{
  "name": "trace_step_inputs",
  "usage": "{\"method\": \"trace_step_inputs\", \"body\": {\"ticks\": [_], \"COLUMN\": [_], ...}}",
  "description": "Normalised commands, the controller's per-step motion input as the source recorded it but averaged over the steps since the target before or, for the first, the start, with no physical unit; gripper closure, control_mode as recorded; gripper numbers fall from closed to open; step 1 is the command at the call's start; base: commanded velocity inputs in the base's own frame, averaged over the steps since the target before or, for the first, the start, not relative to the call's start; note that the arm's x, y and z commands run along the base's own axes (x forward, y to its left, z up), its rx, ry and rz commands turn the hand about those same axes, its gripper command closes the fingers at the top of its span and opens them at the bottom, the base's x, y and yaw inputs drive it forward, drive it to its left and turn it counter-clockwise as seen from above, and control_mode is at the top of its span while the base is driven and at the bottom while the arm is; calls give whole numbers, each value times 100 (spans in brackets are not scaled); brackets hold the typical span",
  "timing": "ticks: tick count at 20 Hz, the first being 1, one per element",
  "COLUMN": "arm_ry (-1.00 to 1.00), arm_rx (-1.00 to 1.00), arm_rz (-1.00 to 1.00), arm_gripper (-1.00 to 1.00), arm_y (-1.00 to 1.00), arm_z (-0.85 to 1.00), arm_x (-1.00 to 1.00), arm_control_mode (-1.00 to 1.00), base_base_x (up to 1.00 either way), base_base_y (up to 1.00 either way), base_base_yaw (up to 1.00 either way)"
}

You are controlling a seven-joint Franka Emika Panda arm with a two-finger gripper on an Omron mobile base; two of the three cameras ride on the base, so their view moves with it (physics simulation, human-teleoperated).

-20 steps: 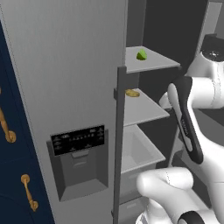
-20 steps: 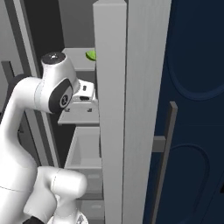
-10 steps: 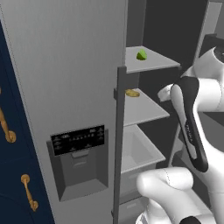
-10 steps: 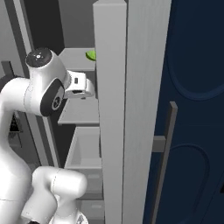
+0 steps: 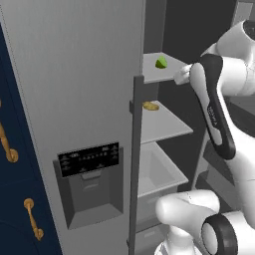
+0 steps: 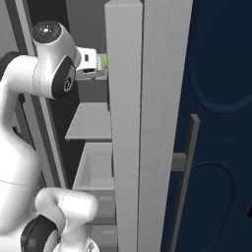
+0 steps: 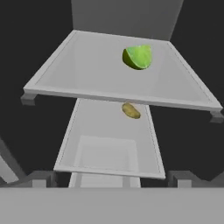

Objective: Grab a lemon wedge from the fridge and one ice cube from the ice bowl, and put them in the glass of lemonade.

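I have the fridge [image 5: 74, 74] open in front of me, grey shelves stepping down inside a dark interior. The lemon wedge [image 7: 138, 57] lies toward the back right of the top shelf [image 7: 78, 70]. A small brown item [image 7: 131, 110], too blurry to name, lies on the shelf below. My gripper [image 6: 96, 66] hovers at the top shelf's edge; I cannot tell how its jaws stand.

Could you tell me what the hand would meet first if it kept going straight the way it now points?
Probably the upper shelf, near its front edge. The hand looks down over it into the fridge, with the lemon wedge farther back and right; depth is unclear.
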Motion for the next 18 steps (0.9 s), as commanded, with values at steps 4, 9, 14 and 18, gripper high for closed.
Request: {"method": "trace_step_inputs", "body": {"ticks": [4, 9, 14, 18], "arm_ry": [0, 1, 0, 2], "arm_rx": [0, 0, 1, 4], "arm_rz": [0, -5, -11, -6], "arm_gripper": [-100, -100, -100, -100], "arm_y": [14, 19, 0, 0], "arm_z": [-11, 0, 0, 0], "arm_x": [100, 81, 92, 93], "arm_control_mode": [-100, -100, -100, -100], "base_base_x": [0, 0, 0, 0], "base_base_y": [0, 0, 0, 0], "base_base_yaw": [0, 0, 0, 0]}}
